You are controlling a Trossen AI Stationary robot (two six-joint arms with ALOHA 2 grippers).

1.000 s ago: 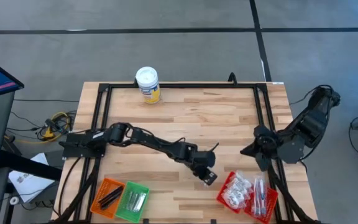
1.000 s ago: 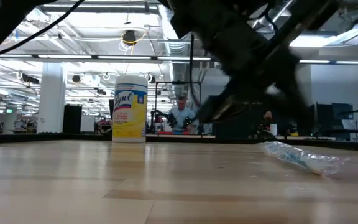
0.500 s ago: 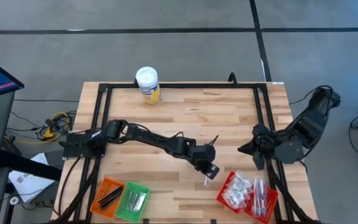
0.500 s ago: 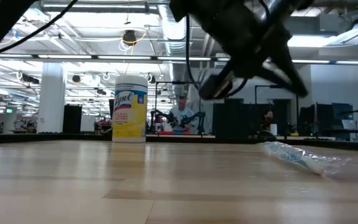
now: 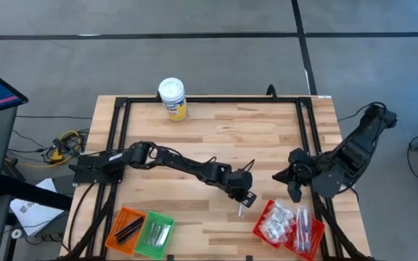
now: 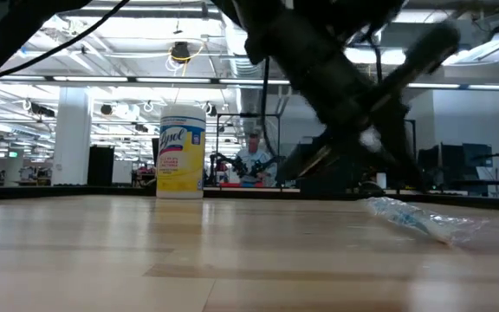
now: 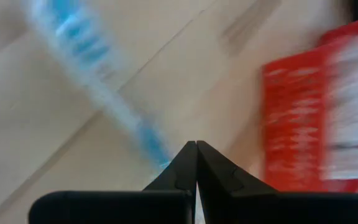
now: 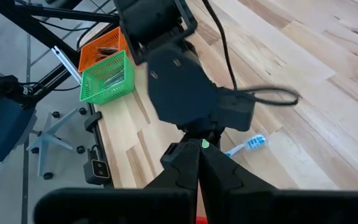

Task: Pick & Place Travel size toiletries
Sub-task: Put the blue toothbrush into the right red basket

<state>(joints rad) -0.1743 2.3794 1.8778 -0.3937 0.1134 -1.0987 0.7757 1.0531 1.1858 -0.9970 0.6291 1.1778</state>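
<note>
**Reaching over the loose toothbrush, both arms shifted, item not lifted**

Wooden table (image 5: 216, 138): layout is unchanged over the last second.

The left arm stretches diagonally across the table. Its elbow has moved a little over the last second. The left gripper (image 5: 245, 199) has drawn back slightly toward mid-table, so the item's tip now shows just beyond it. Its fingers are pressed together, and the wrist view shows no gap between them. They look closed on nothing, though I cannot rule out a pinch on the wrapper's very end.

The right arm reaches in from the table's right edge toward the same spot. The right gripper (image 8: 199, 149) has its fingers together and holds nothing. It hangs higher up, to the right of the left wrist, looking down on it.

The red mesh basket (image 7: 291, 124) is just beside the left gripper and already holds white sachets and sticks. The orange basket (image 8: 95, 56) and green basket (image 8: 104, 93) sit at the near-left edge with items inside. The Lysol wipes canister (image 5: 172, 98) stands at the far edge, untouched.

The wrapped blue-and-white toothbrush (image 8: 247, 144) lies flat on the wood. It is under and just ahead of the left fingertips and has not moved since a second ago.

Judgement: no pick has been made yet. The left jaws would need to part before they can take it, and with the right arm reaching in there is a risk of the arms crowding each other.
</note>
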